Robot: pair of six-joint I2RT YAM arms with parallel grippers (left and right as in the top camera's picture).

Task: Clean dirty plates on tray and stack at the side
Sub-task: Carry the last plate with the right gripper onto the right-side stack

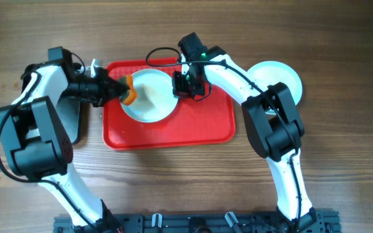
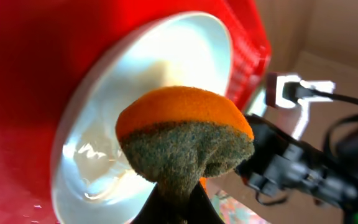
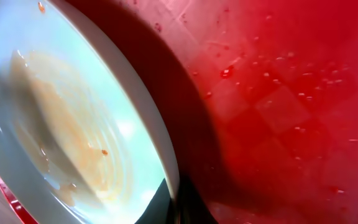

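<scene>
My left tool (image 1: 120,89): clamped on an orange sponge (image 1: 130,92), with its orange side towards the plate.
My right tool (image 1: 181,85): closed on the right rim of the plate, as well as the right wrist view shows it.
Plate (image 1: 149,100): on the far left part of the red tray (image 1: 199,126), between my two tools; it looks tipped up, not flat.
Sauce film (image 3: 61,137): a thin brown smear lies over the plate's middle.
Side plate (image 1: 278,74): on the surface right of the tray, well apart; I cannot tell whether it is one plate or more.
Step in hand: I judge it is the scrubbing of this plate, and it is not yet clean.
Next move: I should press the sponge on the smear and sweep it across, while my right tool keeps the rim firm so the plate does not slide.
</scene>
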